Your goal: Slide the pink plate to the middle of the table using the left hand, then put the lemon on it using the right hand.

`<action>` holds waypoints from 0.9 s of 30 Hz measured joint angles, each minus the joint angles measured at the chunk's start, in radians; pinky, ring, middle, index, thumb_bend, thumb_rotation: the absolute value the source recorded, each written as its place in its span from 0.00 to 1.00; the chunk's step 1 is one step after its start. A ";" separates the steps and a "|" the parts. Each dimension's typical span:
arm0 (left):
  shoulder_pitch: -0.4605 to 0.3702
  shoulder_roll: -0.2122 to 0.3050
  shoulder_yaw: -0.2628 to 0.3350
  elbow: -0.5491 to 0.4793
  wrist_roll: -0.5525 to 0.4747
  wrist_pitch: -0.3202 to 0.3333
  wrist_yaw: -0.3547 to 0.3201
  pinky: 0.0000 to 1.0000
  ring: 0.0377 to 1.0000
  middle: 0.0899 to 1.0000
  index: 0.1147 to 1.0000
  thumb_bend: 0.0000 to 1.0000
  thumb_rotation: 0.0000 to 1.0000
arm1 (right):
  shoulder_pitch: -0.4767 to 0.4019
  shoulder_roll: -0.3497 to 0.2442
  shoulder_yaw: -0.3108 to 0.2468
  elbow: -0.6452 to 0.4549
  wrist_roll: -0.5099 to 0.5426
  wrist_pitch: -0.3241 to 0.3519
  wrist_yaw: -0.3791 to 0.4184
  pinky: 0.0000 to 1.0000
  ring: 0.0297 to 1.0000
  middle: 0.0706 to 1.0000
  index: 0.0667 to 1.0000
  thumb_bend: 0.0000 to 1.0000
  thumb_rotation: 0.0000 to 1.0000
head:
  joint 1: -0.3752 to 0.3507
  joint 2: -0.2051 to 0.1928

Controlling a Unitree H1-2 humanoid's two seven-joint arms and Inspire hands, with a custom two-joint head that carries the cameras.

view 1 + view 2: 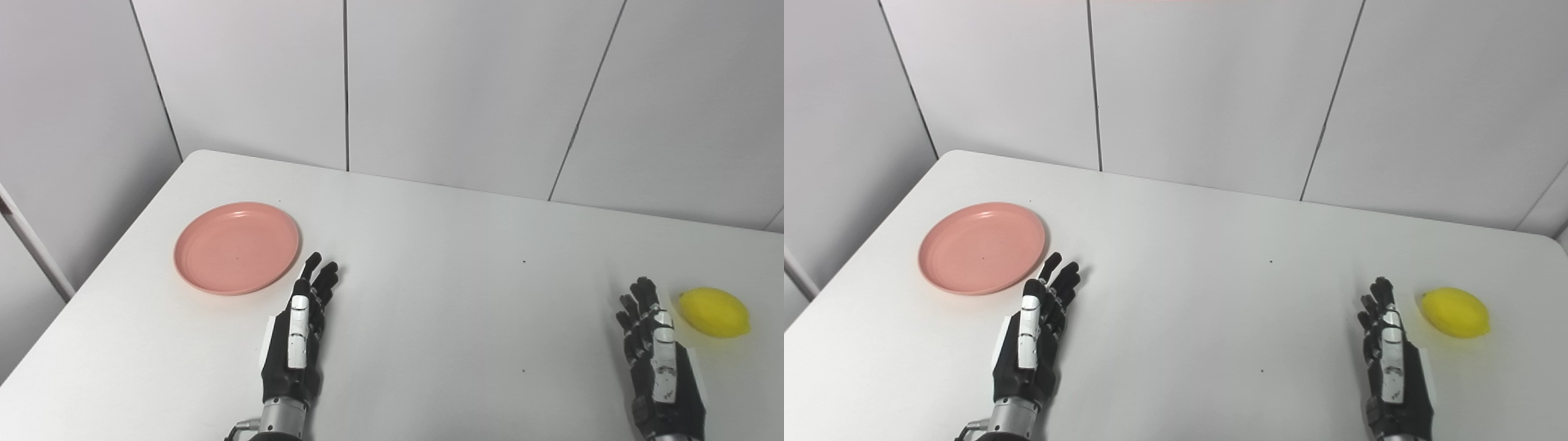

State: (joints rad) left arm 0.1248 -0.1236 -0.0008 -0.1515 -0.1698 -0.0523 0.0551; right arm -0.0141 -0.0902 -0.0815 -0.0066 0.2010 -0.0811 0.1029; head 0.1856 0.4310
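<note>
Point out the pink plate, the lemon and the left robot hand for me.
pink plate (202, 269): left eye view, on the bare left part of its floor.
lemon (715, 312): left eye view, middle of its yellow skin.
left robot hand (295, 343): left eye view, on the back of the hand.

Sitting on the table (429, 245): plate (236, 247) just beyond and left of the left hand (298, 343), close to its fingertips (312, 262) but apart. Lying just right of the right hand (658, 361), a bit ahead of it: lemon (715, 312), not touching. Resting well apart near the front edge: both hands, holding nothing, fingers extended.
</note>
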 measured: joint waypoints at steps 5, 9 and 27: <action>0.001 0.000 0.007 -0.010 -0.021 0.008 -0.004 0.97 0.92 0.87 0.88 0.62 0.93 | 0.000 0.000 0.002 -0.002 -0.003 0.000 -0.001 1.00 0.98 0.99 0.97 0.65 1.00 | -0.008 -0.008; 0.002 0.002 0.016 -0.041 -0.022 0.046 -0.006 0.96 0.91 0.87 0.88 0.67 0.91 | 0.001 0.001 0.003 -0.004 -0.018 0.000 -0.003 1.00 0.98 0.99 0.98 0.63 1.00 | -0.015 -0.008; -0.138 0.113 0.089 -0.239 -0.066 0.369 -0.007 0.95 0.92 0.91 0.92 0.76 0.93 | 0.011 0.006 0.001 -0.014 -0.035 0.000 -0.005 1.00 0.97 0.97 0.97 0.66 0.98 | -0.029 0.005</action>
State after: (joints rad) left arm -0.0133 -0.0110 0.0886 -0.3905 -0.2358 0.3171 0.0484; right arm -0.0026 -0.0839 -0.0803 -0.0209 0.1657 -0.0810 0.0982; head 0.1565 0.4357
